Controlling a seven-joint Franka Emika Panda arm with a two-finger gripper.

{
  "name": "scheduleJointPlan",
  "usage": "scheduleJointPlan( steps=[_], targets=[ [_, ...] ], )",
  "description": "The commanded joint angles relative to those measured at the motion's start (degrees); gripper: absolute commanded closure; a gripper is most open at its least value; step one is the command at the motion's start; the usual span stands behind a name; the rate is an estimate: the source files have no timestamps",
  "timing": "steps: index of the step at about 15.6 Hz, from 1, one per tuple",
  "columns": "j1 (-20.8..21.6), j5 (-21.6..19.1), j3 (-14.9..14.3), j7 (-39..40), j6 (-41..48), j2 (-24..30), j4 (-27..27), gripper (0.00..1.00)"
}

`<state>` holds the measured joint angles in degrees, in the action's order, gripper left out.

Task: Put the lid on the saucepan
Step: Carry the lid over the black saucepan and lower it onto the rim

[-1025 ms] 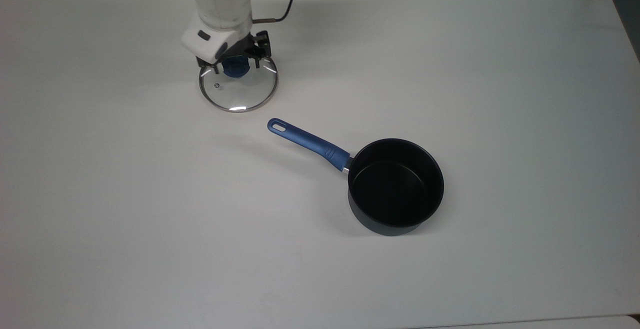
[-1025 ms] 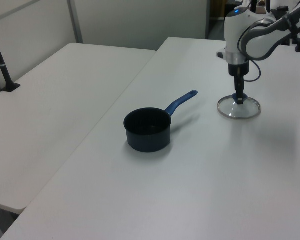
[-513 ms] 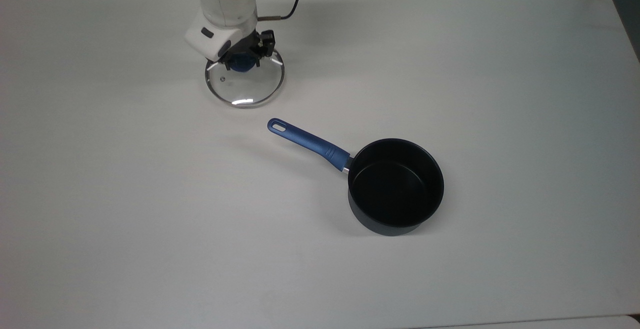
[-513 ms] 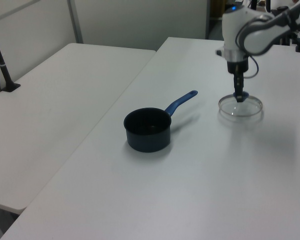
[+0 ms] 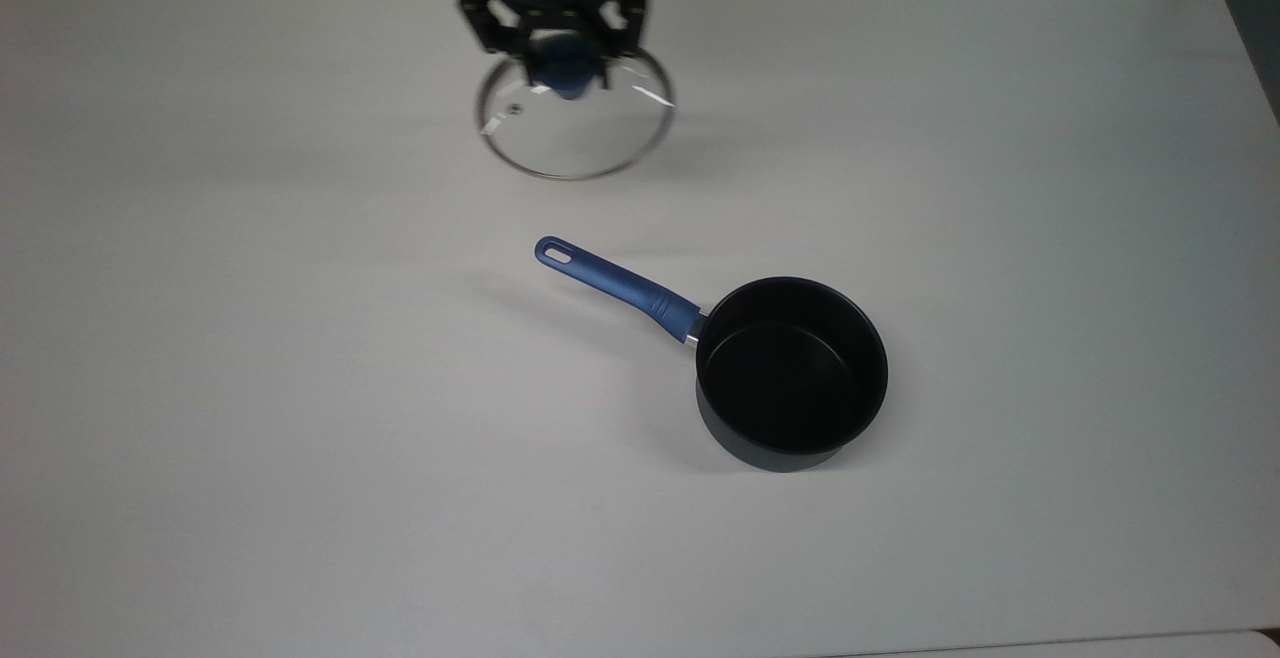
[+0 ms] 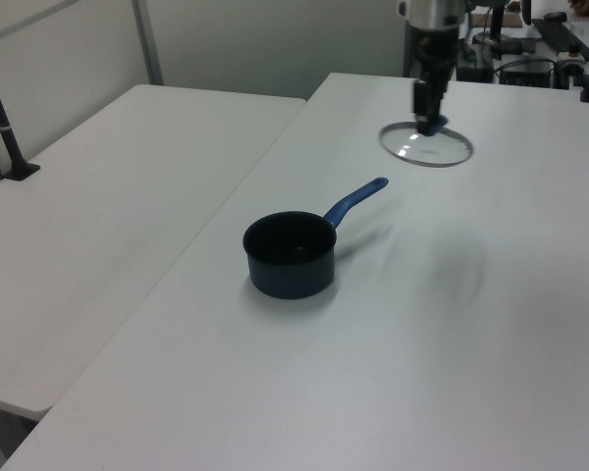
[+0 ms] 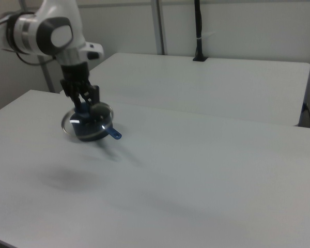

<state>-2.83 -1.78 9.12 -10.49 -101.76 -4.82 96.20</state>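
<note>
Top view: the tool (image 5: pixel 565 38) is gripping the knob of the lid (image 5: pixel 575 123), which is hanging clear of the worktop (image 5: pixel 1000 188), well apart from the pan (image 5: pixel 790 373).
Left view: the lid (image 6: pixel 425 145) is hovering beyond the pan (image 6: pixel 291 253) handle.
Right view: the lid (image 7: pixel 88 120) is overlapping the pan (image 7: pixel 93 132).

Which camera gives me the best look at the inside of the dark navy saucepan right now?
The top view: the dark navy saucepan opens toward it, black inside. The left view sees it obliquely. In the right view it sits behind the clear glass lid.
</note>
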Motion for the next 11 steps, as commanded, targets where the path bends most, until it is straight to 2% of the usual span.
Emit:
scheduleJointPlan(
  steps=[1,4,6,8,11],
  targets=[
    [5.89,1.77,0.99,-21.27,-0.18,-13.35,-17.93,0.54],
    [11.25,7.30,0.03,-33.68,-8.78,-18.11,-21.13,0.54],
    [14.50,9.50,-1.99,-40.45,-11.17,-22.14,-24.46,0.54],
    [16.97,10.13,-3.49,-43.46,-12.84,-25.23,-26.67,0.54],
    [19.52,10.22,-5.60,-48.11,-16.97,-27.69,-26.67,0.54]
  ],
)
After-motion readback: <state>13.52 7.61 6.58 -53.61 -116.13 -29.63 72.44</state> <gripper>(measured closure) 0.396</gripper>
